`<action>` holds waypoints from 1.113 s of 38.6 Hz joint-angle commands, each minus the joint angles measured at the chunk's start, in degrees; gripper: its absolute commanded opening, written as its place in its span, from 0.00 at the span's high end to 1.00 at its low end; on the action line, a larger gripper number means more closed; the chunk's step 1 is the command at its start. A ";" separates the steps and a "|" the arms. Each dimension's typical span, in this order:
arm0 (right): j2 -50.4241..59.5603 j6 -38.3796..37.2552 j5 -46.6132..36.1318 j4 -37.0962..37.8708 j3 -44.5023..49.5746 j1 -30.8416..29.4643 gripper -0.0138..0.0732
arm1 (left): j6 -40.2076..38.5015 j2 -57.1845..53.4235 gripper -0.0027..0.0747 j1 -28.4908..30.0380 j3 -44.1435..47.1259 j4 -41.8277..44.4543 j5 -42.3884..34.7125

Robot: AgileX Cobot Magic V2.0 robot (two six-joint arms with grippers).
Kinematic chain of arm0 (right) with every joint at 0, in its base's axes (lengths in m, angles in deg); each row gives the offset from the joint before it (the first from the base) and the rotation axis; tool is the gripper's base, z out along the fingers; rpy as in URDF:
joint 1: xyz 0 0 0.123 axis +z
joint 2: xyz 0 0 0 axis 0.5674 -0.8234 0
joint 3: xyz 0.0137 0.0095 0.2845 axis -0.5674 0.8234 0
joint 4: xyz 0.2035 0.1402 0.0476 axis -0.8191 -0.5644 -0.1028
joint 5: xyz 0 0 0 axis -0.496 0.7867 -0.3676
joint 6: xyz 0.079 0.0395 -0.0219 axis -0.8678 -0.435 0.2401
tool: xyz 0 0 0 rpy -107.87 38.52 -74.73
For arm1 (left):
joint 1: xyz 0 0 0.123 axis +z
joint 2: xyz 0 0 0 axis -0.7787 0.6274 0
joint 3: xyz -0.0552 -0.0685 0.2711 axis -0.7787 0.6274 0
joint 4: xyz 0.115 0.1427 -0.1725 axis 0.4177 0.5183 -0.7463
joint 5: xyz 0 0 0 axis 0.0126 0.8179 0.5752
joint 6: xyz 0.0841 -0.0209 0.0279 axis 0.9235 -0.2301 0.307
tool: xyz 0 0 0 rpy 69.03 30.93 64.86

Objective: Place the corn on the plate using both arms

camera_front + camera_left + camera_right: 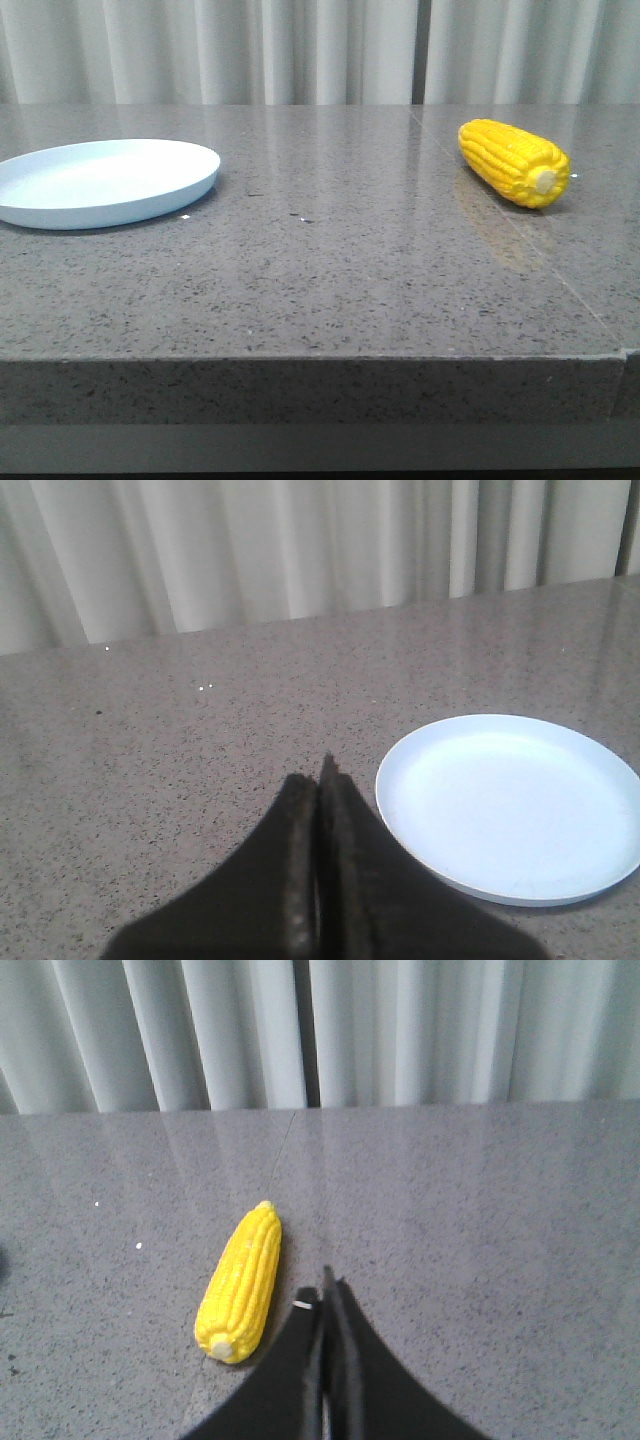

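Note:
The yellow corn (pixel 514 162) lies on the grey stone table at the right, its pale stub end toward the front. The pale blue-white plate (pixel 105 181) sits empty at the far left. Neither gripper shows in the front view. In the right wrist view my right gripper (pixel 326 1288) is shut and empty, high above the table, well away from the corn (pixel 241 1282), not touching it. In the left wrist view my left gripper (pixel 320 775) is shut and empty, high above the table, well away from the plate (pixel 512 806).
The table's front edge (pixel 300 362) runs across the lower front view, with a seam (pixel 520 235) in the stone near the corn. Pale curtains (pixel 320 50) hang behind the table.

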 commanded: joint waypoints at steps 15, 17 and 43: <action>-1.41 0.58 -3.69 -0.69 -2.11 -0.39 0.14 | -0.07 1.01 0.12 0.10 -2.22 0.27 -4.86; -1.41 0.58 -3.47 -0.69 -2.11 -0.39 0.08 | -0.07 1.01 0.06 0.10 -2.22 0.27 -4.86; -1.41 0.58 -3.47 -0.69 -2.11 -0.39 0.10 | -0.07 23.42 0.16 0.10 -15.41 -11.87 5.71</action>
